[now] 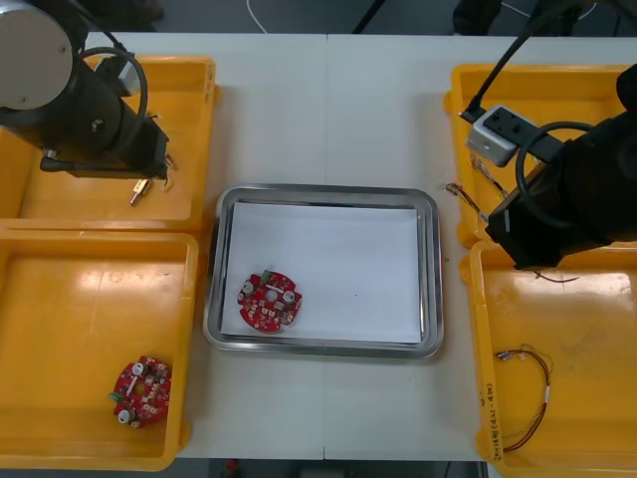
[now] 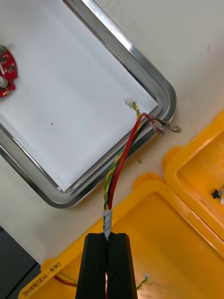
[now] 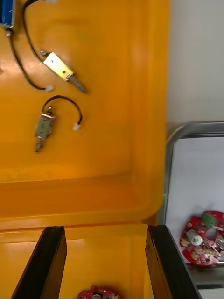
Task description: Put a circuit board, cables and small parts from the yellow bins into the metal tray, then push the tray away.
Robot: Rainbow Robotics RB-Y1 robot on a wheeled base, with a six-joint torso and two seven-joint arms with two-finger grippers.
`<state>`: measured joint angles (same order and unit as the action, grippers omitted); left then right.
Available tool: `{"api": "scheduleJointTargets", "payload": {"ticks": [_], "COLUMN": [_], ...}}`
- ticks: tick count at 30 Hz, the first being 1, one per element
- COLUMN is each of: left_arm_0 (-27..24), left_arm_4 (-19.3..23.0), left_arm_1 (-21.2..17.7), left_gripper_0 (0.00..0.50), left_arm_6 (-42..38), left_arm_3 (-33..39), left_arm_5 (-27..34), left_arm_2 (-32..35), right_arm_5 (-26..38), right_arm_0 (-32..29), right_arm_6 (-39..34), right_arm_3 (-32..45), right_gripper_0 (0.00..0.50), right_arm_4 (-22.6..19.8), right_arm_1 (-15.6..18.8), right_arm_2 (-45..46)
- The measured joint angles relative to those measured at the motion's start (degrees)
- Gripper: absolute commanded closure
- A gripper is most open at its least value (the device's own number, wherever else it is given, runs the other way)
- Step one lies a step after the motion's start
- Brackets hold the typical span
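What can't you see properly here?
Front view: the left arm covers part of the far left bin.
Front view: the right arm covers part of the far right bin.
Right wrist view: the shut right gripper hides the red and yellow cable's held part.
Left wrist view: the edge cuts off a circuit board between the fingers of the open left gripper.

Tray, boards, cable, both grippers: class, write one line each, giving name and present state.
Tray, white inside, partly loaded.
Board in tray, lying flat.
Second board, lying in the near left bin.
Left gripper, open over the far left bin.
Right gripper, shut on the cable beside the tray.
Cable, gripped near its middle.
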<state>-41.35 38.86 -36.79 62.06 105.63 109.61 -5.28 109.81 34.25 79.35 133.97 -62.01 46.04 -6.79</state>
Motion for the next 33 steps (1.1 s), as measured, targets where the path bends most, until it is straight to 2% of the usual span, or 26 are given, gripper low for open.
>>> {"api": "scheduleJointTargets", "payload": {"ticks": [7, 13, 26, 31, 33], "left_arm_0": [-2.2, -5.8, -12.0, -14.4, -15.4], "left_arm_4": [-2.7, -4.1, -5.7, -6.1, -6.4], "left_arm_1": [-0.1, -0.1, -0.1, -0.1, -0.1], "left_gripper_0": [0.0, 0.0, 0.0, 0.0, 0.0], "left_arm_6": [0.0, 0.1, 0.5, 1.9, 3.8], "left_arm_3": [-9.0, -17.5, -32.0, -37.0, -39.0], "left_arm_5": [-0.6, -4.5, -12.8, -14.9, -16.0], "left_arm_2": [0.4, 0.7, 1.1, 1.1, 1.1], "right_arm_5": [0.0, 0.0, 0.0, 0.0, 0.0], "right_arm_0": [4.7, 7.5, 10.7, 10.9, 10.9], "right_arm_6": [3.1, 3.2, 7.3, 15.2, 15.9], "right_arm_3": [-0.4, -0.8, -0.9, -3.0, -5.1], "right_gripper_0": [0.5, 0.5, 0.5, 0.5, 0.5], "right_arm_4": [4.9, 8.2, 14.0, 15.9, 15.9], "right_arm_1": [-4.5, -6.8, -7.2, -7.4, -7.9], "right_arm_2": [-7.4, -14.0, -27.3, -31.0, -31.5]}}
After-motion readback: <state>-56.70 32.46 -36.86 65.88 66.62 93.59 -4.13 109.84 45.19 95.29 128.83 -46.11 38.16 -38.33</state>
